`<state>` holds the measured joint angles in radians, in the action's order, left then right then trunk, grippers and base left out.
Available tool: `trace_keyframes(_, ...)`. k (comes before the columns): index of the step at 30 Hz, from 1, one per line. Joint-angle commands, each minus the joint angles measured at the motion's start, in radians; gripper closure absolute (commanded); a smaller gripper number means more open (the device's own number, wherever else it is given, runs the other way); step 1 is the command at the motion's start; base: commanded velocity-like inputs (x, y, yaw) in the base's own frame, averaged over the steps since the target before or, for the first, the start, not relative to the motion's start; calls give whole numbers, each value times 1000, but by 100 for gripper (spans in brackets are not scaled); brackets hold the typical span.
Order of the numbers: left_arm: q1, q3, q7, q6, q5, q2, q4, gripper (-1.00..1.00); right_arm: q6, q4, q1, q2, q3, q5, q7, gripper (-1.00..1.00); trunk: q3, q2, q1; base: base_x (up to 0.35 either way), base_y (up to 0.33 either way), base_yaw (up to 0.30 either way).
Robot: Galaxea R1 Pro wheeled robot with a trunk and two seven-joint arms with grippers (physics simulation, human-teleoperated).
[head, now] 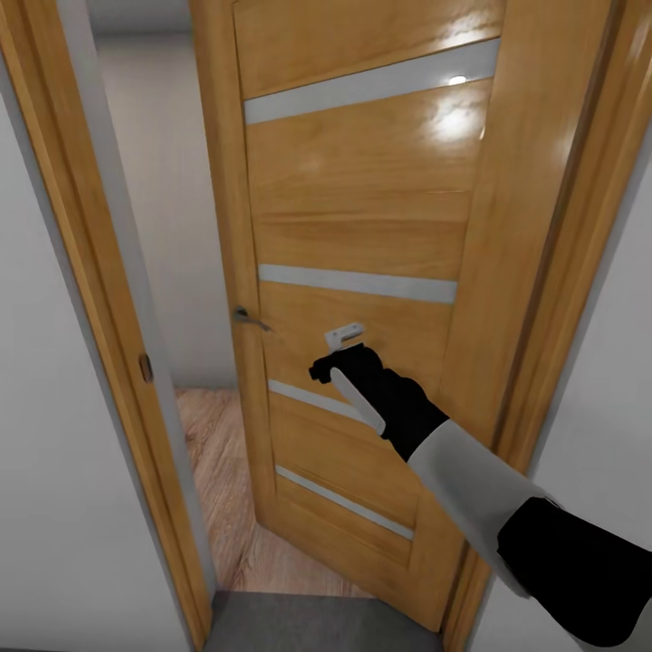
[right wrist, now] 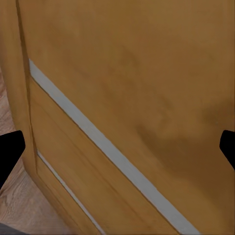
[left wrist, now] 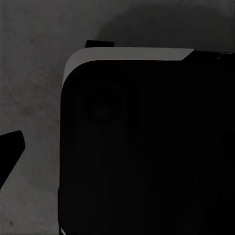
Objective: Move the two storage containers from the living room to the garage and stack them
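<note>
A wooden door [head: 362,299] stands partly open in its frame [head: 81,299]. Its honey-coloured face is crossed by pale frosted strips [head: 358,283], and a small metal handle [head: 249,318] sits near its free edge. A ceiling light glints on the upper panel. White walls [head: 45,471] flank the frame on both sides. Through the gap lies a light wood plank floor [head: 217,471] and a pale far wall. At the threshold the floor turns dark grey [head: 317,625].
</note>
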<state>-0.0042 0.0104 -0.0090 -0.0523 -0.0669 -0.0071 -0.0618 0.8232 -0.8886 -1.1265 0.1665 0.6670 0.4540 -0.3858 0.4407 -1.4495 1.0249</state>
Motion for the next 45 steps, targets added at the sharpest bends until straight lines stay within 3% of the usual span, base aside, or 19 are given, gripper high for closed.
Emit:
trace_keyframes(1, 0, 0, -2, -3, -7, 0, 0, -100, 2, -2, -1, 0, 3, 9, -10, -100, 1, -1, 0, 174, 0, 0)
trace_keyframes(14, 0, -2, -3, -3, -5, -1, 0, -100, -4, -33, -1, 8, 39, 0, -11, -100, 1, -1, 0, 246, 0, 0)
trace_keyframes(18, 0, -2, -2, -3, -6, 0, 0, -100, -4, -84, -1, 8, 78, 1, -11, -100, 1, -1, 0, 21, 0, 0)
trace_keyframes(22, 0, -1, -2, -2, -7, -1, 0, -100, -3, -91, -1, 8, 158, 0, -18, -100, 1, -1, 0, 3, 0, 0)
trace_keyframes(24, 0, -1, -2, -2, -7, -1, 0, -100, -6, -84, -1, 8, 172, 0, -20, -100, 1, -1, 0, 0, 0, 0)
trace_keyframes(26, 0, -1, -2, -3, -7, -1, 0, -100, -12, -52, -1, 8, 183, -1, -22, -100, 1, -1, 0, 0, 0, 0)
trace_keyframes(31, 0, -1, -2, -3, -7, 0, 0, -100, -65, 131, -8, 8, 189, -9, -22, -100, 1, -1, 0, 0, 0, 0)
trace_keyframes(36, 0, -1, -2, -3, -7, 0, 0, -100, -118, 260, -51, 8, 190, -10, -21, -100, 1, -1, 0, 0, 0, 0)
trace_keyframes(45, 0, -1, -2, -3, -7, -1, 0, -100, -140, 375, -111, 8, 187, -3, -18, -100, 1, -1, 0, 0, 0, 0)
